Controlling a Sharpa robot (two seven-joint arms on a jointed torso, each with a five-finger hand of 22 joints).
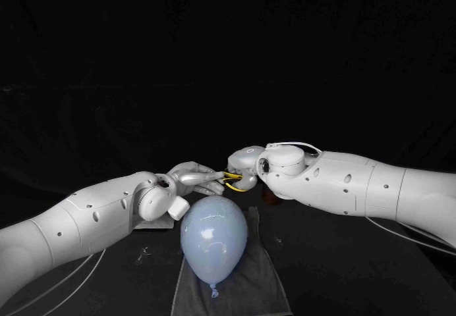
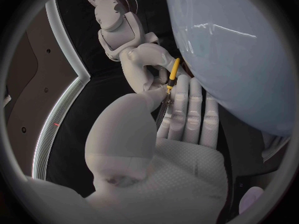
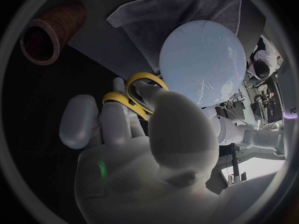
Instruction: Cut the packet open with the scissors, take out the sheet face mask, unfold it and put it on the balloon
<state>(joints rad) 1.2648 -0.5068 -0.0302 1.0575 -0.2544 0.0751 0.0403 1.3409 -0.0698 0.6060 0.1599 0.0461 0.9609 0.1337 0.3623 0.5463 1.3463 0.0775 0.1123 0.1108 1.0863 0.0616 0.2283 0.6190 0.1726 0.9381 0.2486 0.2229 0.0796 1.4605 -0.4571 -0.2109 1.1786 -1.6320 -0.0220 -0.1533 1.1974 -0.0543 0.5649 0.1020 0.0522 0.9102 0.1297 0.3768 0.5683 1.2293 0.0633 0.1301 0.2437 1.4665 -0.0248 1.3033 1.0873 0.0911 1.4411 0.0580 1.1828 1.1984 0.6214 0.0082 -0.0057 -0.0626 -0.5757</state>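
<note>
**Scissors gripped, packet not made out**

Gripping the scissors (image 2: 174, 73) with the right hand (image 3: 149, 149), fingers passed through the yellow loops. Meeting the left hand (image 2: 168, 154) just behind the balloon (image 1: 214, 237), above the counter (image 1: 361, 276). Cannot tell whether the left hand pinches anything or only touches the tool: straight fingers (image 2: 194, 109) laid together, dark blade just beside them, thumb close on the other side. Cannot make out the packet with certainty, so no place given for it.

Lying on a grey cloth (image 1: 242, 293) on the counter, knot end toward the robot: the balloon. Near the cloth, a brown tube (image 3: 53, 32).

Probably to expect from the packet: light, thin, smooth and slippery, bending easily. Better to pinch it firmly near one edge, away from the cutting line, and to keep it tight for the blades. From the mask inside, likely wet, soft and limp, easy to tear: better to take it at the upper border, with both hands apart. With the balloon, light, ready to roll and easy to burst: advisable to keep the blade tips well away.
</note>
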